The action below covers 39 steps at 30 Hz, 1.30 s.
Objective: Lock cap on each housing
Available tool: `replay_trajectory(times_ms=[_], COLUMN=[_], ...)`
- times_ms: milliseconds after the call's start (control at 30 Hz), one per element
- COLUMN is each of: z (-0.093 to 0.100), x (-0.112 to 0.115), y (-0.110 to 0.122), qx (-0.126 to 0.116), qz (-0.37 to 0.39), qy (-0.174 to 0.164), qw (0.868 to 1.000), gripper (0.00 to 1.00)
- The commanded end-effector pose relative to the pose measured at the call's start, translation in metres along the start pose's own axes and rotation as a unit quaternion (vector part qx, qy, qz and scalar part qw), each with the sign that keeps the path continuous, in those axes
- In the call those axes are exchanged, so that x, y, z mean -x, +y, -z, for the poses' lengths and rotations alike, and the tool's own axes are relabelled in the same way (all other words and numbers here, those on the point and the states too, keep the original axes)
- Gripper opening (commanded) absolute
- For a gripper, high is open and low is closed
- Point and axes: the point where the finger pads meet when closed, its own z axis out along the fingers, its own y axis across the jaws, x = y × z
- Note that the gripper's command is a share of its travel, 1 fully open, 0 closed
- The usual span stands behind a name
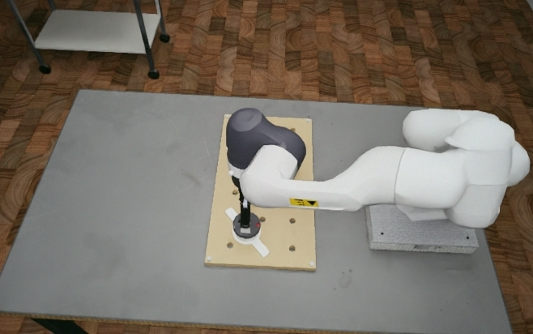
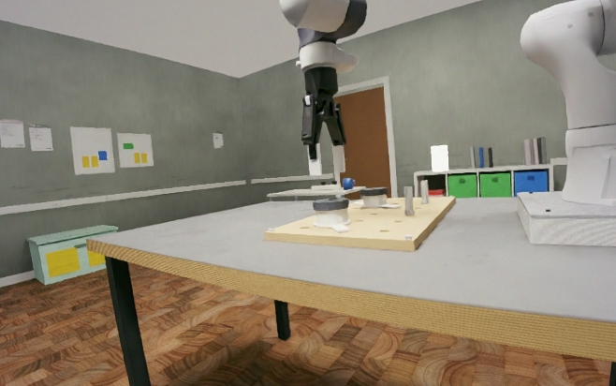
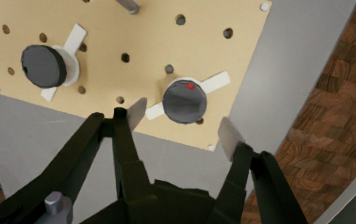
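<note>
Gripper (image 1: 245, 220) (image 2: 326, 164) (image 3: 183, 115): fingers well parted but short of full width, nothing between them, hanging above the near housing (image 1: 240, 239) (image 2: 331, 217) (image 3: 179, 80). That housing stands upright on the pegboard (image 1: 275, 259) (image 2: 346, 237) (image 3: 150, 45), its cap (image 1: 252, 233) (image 2: 330, 204) (image 3: 184, 102) on top, bearing a red mark. Far housing (image 2: 374, 200) (image 3: 72, 65) also upright, with its own dark cap (image 2: 374, 191) (image 3: 43, 66), green mark not visible in the wrist view. Risks, as judged: descent off-centre could land a fingertip on the cap's rim and tilt the housing. Going too low might catch the white wings, so the whole part swings instead of the cap. Weak squeeze would let pads slip, reading falsely as the stop; turning past the real stop could wrench the housing. Whether either cap is locked, cannot tell.
</note>
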Motion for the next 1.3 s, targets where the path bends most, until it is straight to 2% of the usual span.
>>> replay_trajectory(times_ms=[0,600,1267], z=[0.000,-0.009,-0.031], x=[0.000,0.000,0.000], y=[0.000,0.000,0.000], qx=[0.001,0.001,0.001], qz=[-0.011,-0.011,-0.011], qy=[0.000,0.000,0.000], qw=[1.000,1.000,1.000], gripper=[0.78,0.78,0.78])
